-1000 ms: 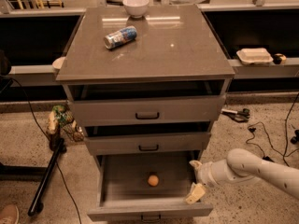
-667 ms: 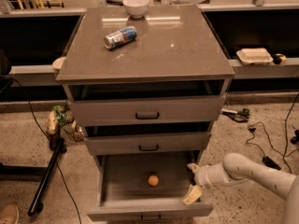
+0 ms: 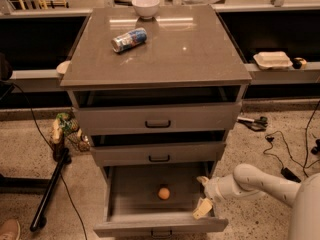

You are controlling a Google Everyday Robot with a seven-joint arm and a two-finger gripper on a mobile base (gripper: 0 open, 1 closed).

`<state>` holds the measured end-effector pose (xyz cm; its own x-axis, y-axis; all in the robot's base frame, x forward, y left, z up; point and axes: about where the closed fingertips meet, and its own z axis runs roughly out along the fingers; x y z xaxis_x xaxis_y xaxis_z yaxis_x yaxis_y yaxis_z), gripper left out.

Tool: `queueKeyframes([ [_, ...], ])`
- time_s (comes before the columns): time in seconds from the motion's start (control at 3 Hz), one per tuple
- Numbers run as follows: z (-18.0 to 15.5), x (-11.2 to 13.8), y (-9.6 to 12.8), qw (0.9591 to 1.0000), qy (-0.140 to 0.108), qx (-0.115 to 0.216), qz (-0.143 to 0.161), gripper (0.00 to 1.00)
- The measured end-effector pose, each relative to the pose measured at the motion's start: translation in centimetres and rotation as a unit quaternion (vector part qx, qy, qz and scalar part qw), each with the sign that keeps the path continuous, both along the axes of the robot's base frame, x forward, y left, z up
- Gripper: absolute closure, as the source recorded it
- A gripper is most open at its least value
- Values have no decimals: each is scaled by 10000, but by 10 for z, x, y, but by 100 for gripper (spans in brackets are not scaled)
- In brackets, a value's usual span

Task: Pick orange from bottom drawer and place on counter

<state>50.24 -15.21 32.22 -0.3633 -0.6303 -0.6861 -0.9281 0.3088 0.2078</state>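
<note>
The orange (image 3: 164,193) lies on the grey floor of the bottom drawer (image 3: 134,199), which is pulled out. My gripper (image 3: 202,195) hangs over the drawer's right edge, to the right of the orange and apart from it. Its two cream fingers (image 3: 202,209) are spread and hold nothing. The white arm reaches in from the lower right. The glossy grey-brown counter (image 3: 170,54) tops the cabinet above.
A blue-and-white can (image 3: 129,39) lies on its side on the counter, with a white bowl (image 3: 146,6) at the back edge. The two upper drawers stand slightly ajar. A white container (image 3: 272,59) sits on the right ledge. Cables lie on the floor at right, and a black stand at left.
My arm has shifted a little to the left, bringing the gripper in over the drawer's right edge. The orange has not moved.
</note>
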Motion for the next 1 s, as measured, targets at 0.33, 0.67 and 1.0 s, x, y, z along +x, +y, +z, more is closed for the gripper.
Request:
queueKeyframes([
  [0.33,-45,18,19,9999,53,80,144,0],
  [0.67,-91,40,44,9997,-7,213,73,0],
  [1.0,-122,57,65,9991,-202,378,-63,0],
])
